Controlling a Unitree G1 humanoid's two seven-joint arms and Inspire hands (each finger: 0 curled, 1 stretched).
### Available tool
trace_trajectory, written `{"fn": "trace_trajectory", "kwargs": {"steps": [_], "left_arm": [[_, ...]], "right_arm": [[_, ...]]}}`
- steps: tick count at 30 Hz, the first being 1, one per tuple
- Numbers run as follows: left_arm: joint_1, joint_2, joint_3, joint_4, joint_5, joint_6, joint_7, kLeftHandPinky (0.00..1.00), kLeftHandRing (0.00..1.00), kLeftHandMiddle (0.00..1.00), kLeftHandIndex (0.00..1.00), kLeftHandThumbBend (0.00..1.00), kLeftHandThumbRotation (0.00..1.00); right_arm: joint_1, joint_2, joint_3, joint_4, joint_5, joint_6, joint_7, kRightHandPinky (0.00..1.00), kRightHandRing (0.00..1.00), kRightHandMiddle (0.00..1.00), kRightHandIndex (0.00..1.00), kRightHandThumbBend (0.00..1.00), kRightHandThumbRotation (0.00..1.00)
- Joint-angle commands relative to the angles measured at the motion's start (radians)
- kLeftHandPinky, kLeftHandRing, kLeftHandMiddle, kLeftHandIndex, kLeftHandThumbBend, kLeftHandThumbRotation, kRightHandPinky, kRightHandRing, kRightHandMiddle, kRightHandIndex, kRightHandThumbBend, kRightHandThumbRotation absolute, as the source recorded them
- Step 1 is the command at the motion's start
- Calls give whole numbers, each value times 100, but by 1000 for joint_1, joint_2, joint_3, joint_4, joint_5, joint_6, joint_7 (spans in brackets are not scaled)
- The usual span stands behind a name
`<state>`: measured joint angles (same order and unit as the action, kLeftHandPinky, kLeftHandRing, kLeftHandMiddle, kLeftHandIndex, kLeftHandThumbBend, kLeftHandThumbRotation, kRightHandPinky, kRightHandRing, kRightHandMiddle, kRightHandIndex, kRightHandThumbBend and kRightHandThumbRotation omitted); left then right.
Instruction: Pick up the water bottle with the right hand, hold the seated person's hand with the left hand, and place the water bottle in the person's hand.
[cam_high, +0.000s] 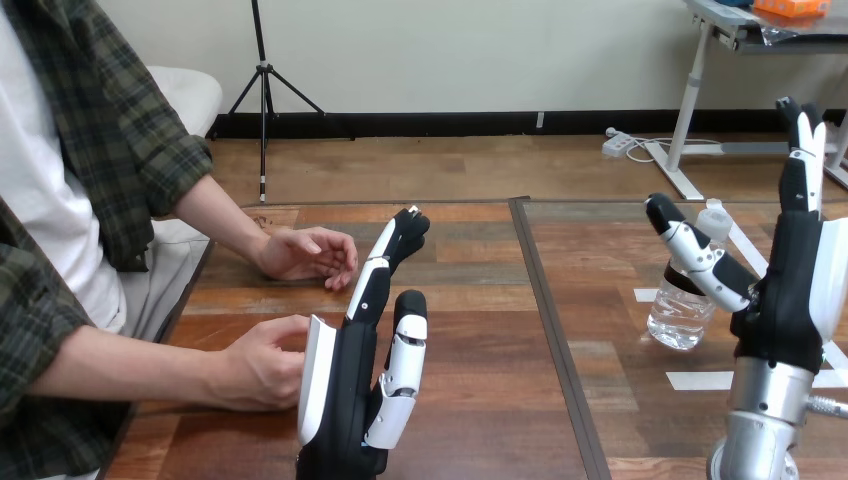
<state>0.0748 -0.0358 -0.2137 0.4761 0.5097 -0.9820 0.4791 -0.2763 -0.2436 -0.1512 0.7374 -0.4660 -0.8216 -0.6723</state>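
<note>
Tabletop (480, 400) w/ water bottle (682, 318) upright just beside right robot hand (785, 290).

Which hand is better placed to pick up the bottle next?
Right. The right hand stands open beside the bottle, thumb toward it. The left hand is open across the table, next to the person's nearer hand, well away from the bottle.

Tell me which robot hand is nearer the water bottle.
Right. The right hand stands open beside the water bottle, thumb across its front; the left hand is far off, near the person's hands.
</note>
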Motion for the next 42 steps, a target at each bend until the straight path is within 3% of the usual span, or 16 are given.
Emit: {"fn": "trace_trajectory", "kwargs": {"steps": [1,23,36,42], "left_arm": [[-59,5,8,2,-4,-17,3,88,87,88,92,5,100],[-52,6,9,-13,-21,-4,-22,86,87,89,92,6,100],[-51,7,11,-15,-25,-5,-33,87,87,89,92,6,100],[-53,9,14,-10,-17,-13,-27,87,87,89,92,5,100]], "right_arm": [[-93,-23,16,30,10,21,-7,100,100,100,95,85,48],[-166,-51,39,173,29,57,-22,100,100,100,96,90,51],[-224,-38,22,281,165,63,97,100,100,99,92,96,49],[-247,-48,34,321,182,88,112,100,100,99,91,97,50]]}}
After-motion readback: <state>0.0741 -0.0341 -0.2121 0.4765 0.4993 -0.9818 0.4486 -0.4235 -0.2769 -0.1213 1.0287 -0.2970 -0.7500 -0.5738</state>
